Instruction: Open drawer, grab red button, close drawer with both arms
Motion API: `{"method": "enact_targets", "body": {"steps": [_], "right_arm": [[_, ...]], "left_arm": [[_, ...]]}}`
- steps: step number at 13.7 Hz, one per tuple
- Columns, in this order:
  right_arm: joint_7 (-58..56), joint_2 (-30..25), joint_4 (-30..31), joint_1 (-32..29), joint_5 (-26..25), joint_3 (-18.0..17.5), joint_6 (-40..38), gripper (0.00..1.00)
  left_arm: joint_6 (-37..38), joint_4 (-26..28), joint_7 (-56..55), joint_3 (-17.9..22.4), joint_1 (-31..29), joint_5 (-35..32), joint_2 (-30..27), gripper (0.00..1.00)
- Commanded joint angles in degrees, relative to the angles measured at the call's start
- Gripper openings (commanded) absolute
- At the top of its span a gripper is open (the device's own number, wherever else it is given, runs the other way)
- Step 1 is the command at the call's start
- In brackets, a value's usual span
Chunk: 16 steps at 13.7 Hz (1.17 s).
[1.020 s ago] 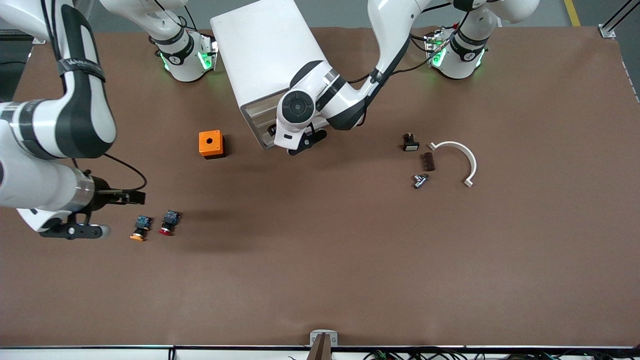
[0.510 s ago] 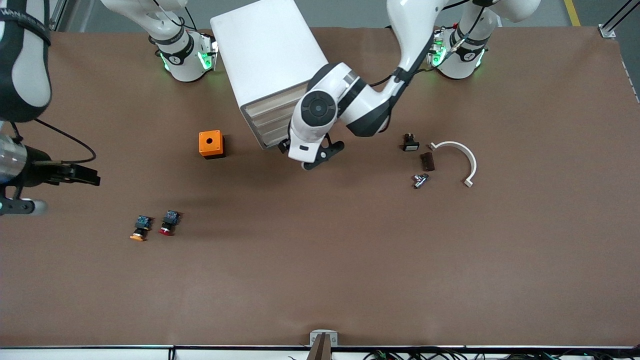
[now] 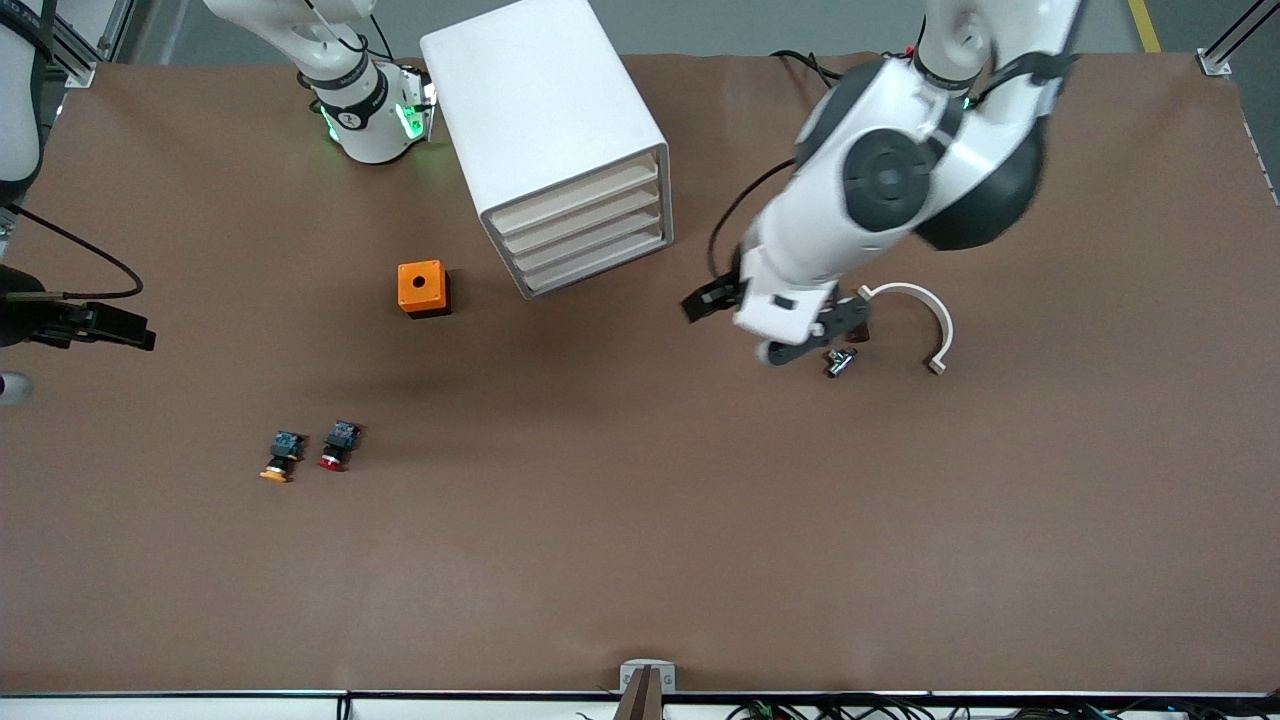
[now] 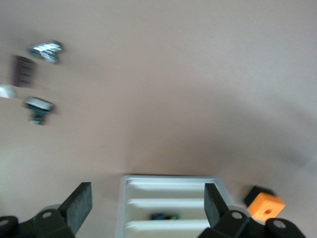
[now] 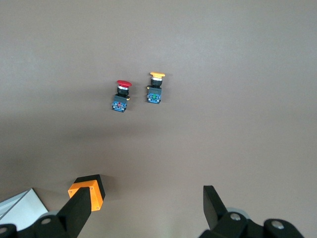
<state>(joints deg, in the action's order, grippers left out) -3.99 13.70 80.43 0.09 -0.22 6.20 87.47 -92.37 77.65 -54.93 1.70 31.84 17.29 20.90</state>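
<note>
Lying on the brown table beside an orange-capped button, the red-capped push button is unheld. Left gripper and right gripper: open, empty.

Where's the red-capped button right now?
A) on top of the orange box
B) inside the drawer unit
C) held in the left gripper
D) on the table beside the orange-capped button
D: the red-capped button lies on the bare table right beside the orange-capped button, nearer the front camera than the orange box, with neither gripper touching it.
</note>
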Motion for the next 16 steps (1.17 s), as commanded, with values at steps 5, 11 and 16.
{"method": "enact_targets", "body": {"steps": [5, 11, 16], "right_arm": [[-0.32, -0.78, -2.48, -1.06, -0.75, -0.76, -0.55, 1.00], [-1.02, -7.02, -0.63, -2.65, 1.89, -1.11, -3.28, 1.00], [-2.95, -13.60, 8.84, -2.56, 1.80, -1.20, -0.39, 1.00]], "left_arm": [[8.08, 1.97, 21.41, -0.55, -12.13, -7.27, -5.95, 0.99], [13.54, 2.15, 31.90, -0.46, -18.92, -13.05, -9.38, 0.99], [13.89, 2.33, 38.50, -0.46, -23.92, -14.65, -10.97, 0.99]]}}
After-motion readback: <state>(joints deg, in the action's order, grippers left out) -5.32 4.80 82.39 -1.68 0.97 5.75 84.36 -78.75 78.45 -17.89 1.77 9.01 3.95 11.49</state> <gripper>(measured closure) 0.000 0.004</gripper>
